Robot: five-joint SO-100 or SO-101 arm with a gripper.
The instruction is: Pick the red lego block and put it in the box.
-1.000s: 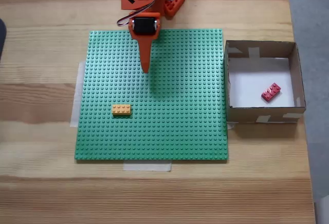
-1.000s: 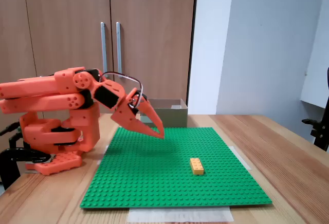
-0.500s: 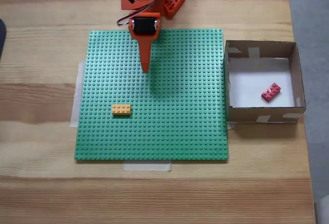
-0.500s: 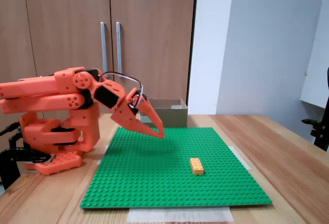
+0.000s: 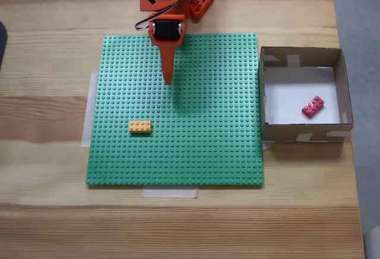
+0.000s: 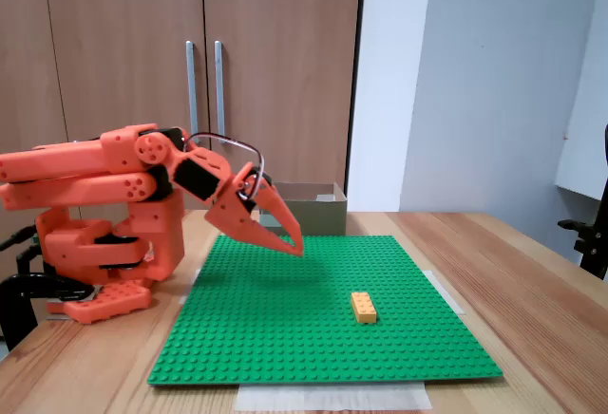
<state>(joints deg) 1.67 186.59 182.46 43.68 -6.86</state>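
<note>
The red lego block (image 5: 313, 106) lies on the white bottom of the box (image 5: 301, 133), near its right wall. The box sits by the right edge of the table (image 5: 47, 63), beside the green baseplate (image 5: 208, 152). Nothing has moved since the earlier pictures. The gripper (image 5: 168, 81) hangs over the baseplate's far part, pinched together and holding nothing. A yellow brick (image 5: 140, 127) sits near the baseplate's left edge.

No legible text or labels.
</note>
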